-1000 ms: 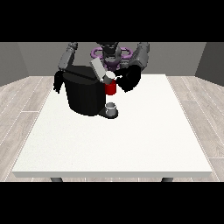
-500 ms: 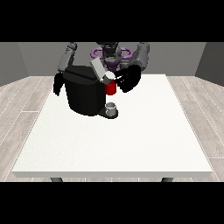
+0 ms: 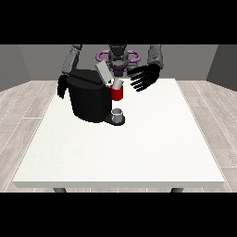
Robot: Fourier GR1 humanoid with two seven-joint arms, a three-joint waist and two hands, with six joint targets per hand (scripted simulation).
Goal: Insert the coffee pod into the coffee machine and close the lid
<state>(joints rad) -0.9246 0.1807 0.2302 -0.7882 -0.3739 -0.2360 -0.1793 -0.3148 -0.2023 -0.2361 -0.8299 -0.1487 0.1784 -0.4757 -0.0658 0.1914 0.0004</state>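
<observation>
The black coffee machine (image 3: 90, 99) stands on the far left part of the white table (image 3: 139, 148). Its grey lid (image 3: 102, 73) is tilted up. A red thing at the machine (image 3: 117, 94) sits at its front right, with a pale grey thing (image 3: 117, 84) just above it that I cannot tell for the pod. Another grey thing (image 3: 118, 114) rests on the machine's base. The hand at the view's right (image 3: 144, 77) hovers to the right of the lid, open with fingers spread towards the machine, holding nothing. The hand at the view's left (image 3: 61, 87) hangs by the machine's left side.
The robot's torso (image 3: 118, 58) stands behind the table's far edge. White tabletop stretches from the machine to the near edge and to the right. A wood-look floor surrounds the table.
The hand at the view's right has drawn slightly up and to the right, away from the red thing, with its fingers spread wider. The machine and the other hand have not moved.
</observation>
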